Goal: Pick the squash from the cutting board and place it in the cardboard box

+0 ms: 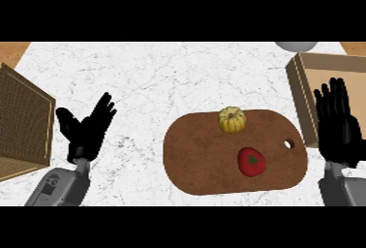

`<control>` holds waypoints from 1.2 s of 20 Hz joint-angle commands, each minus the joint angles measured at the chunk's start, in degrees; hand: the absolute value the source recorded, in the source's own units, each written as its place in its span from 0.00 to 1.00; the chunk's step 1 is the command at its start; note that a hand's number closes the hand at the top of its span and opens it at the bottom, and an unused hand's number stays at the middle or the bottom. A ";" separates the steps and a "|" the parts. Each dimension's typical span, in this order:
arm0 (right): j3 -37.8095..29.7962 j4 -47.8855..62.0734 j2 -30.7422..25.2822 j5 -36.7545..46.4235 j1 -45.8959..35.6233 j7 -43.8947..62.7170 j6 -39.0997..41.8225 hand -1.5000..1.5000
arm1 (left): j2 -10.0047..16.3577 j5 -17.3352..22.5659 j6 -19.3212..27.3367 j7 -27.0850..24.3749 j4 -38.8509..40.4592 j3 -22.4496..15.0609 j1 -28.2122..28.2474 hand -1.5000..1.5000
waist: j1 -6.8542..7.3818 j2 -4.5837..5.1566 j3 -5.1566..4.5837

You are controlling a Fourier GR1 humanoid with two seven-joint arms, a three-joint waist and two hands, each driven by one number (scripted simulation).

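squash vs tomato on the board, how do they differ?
Colour: the squash is pale yellow; the tomato is red with a green stem mark.
Surface: squash ribbed, tomato smooth.
Place: squash at the far edge of the board; tomato nearer the robot, closer to the handle hole.
Shared: both roundish, similar in size, lying on the board, untouched.

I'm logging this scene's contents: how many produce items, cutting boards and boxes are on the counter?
Produce: 2 (squash, tomato)
Cutting board: 1
Boxes: 2 (cardboard box at right, woven box at left)
Total: 5
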 commanded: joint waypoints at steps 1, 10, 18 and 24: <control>4.20 -7.06 -0.42 9.33 -1.15 6.93 -11.84 0.00 | 1.93 -1.80 -2.23 -1.64 -0.69 -0.01 -2.26 0.50 | 0.41 -0.48 0.31; 8.69 -0.19 -25.82 37.55 -4.12 24.45 -14.44 0.00 | 12.22 -12.30 -7.78 -9.39 -6.61 -5.02 -7.31 0.50 | 0.31 -1.27 -1.41; 22.63 -7.05 -34.98 52.66 -13.32 47.79 4.21 0.00 | 13.25 -12.39 -11.09 -11.47 -8.56 -6.09 -7.80 0.50 | 4.36 -0.73 -0.78; 30.97 -9.43 -32.76 50.55 -21.37 66.40 26.06 0.00 | 12.20 -12.96 -11.59 -12.45 -8.69 -7.42 -7.39 0.50 | 5.99 -0.23 -0.59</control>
